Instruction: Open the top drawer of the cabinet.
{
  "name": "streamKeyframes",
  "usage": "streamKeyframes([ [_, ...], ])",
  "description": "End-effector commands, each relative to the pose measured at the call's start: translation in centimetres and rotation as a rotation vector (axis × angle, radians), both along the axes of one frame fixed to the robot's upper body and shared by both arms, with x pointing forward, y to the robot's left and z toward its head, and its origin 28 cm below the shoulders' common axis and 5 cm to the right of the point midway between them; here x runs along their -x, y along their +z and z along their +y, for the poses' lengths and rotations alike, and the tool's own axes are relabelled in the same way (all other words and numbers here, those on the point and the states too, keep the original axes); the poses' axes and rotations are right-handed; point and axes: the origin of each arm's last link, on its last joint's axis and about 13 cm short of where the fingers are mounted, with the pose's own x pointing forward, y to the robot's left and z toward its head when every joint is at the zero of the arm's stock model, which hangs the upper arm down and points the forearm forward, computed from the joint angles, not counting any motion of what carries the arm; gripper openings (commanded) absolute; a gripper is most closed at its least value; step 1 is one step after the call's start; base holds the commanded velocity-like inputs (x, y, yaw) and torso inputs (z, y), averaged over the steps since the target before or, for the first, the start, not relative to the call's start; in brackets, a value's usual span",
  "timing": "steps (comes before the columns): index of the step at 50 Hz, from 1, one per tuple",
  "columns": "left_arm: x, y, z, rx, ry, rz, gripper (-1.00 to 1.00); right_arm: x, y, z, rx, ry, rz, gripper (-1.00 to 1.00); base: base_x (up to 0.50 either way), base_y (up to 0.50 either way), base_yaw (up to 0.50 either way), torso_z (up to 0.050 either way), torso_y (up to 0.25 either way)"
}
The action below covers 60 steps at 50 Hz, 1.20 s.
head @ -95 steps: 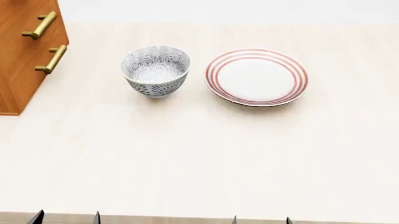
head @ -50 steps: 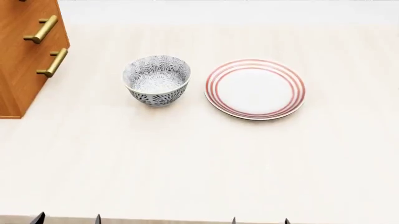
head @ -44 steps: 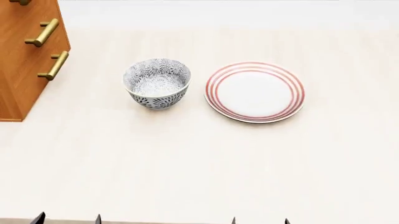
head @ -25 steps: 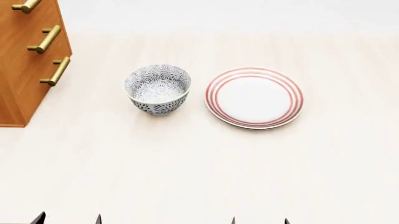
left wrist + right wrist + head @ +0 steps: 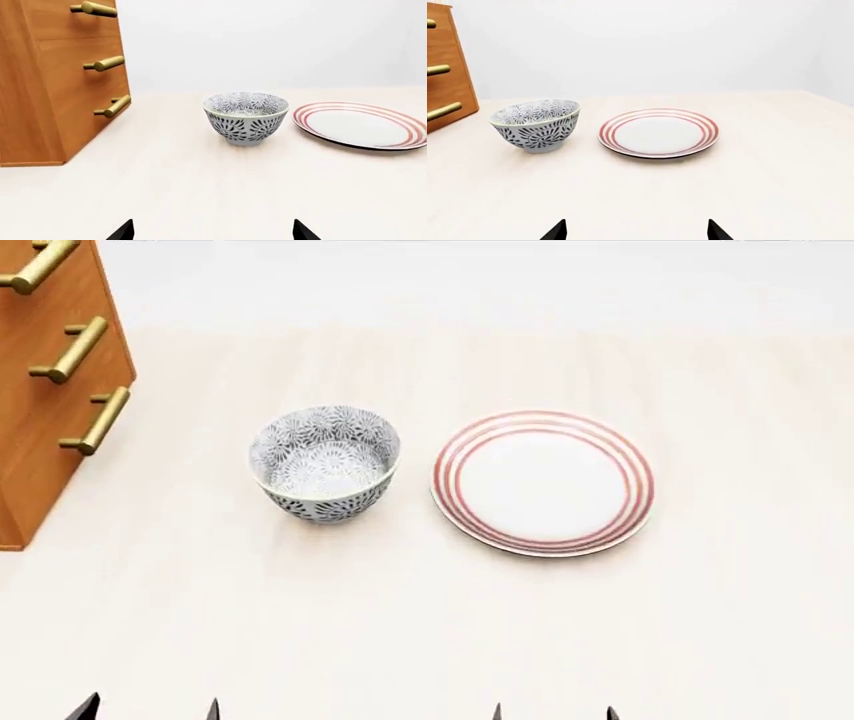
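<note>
Top drawer (image 5: 40,280) handle (image 5: 38,268) upright, front rightward.

there was one cabinet (image 5: 40,420) with three brass handles (image 5: 70,350) in view, so three drawers. one patterned bowl (image 5: 324,462) and one red-striped plate (image 5: 542,481) stood on one table (image 5: 427,640). two grippers showed only their dark tips.

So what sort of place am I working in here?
Likely a bare simulated tabletop set up like a dining or kitchen scene: a pale wood-grain table holding a patterned bowl, a red-ringed plate and a small wooden cabinet with brass handles, against a blank wall.
</note>
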Motion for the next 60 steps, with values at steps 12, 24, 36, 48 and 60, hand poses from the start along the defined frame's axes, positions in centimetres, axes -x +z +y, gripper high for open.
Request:
streamKeyframes([
  [12,-0.14,0.03,-0.04,0.004,-0.007,-0.013,1.0,-0.1,0.1,-0.03,-0.013,0.004,-0.016,1.0,0.5,-0.06,0.0,0.0,0.0],
  [24,-0.05,0.02,-0.07,0.003,-0.011,-0.014,1.0,-0.05,-0.02,0.01,-0.011,0.011,-0.017,1.0,0.5,-0.06,0.0,0.0,0.0],
  [36,-0.01,0.02,-0.09,0.003,-0.014,-0.014,1.0,-0.01,0.04,0.07,-0.011,0.018,-0.021,1.0,0.5,-0.06,0.0,0.0,0.0],
  [48,0.0,0.04,-0.1,0.003,-0.015,-0.015,1.0,0.05,0.11,0.08,-0.01,0.022,-0.026,1.0,0.5,-0.03,0.0,0.0,0.001],
  [60,0.02,0.02,-0.1,0.002,-0.017,-0.016,1.0,0.12,0.17,0.17,-0.01,0.037,-0.049,1.0,0.12,0.06,0.0,0.0,0.0],
])
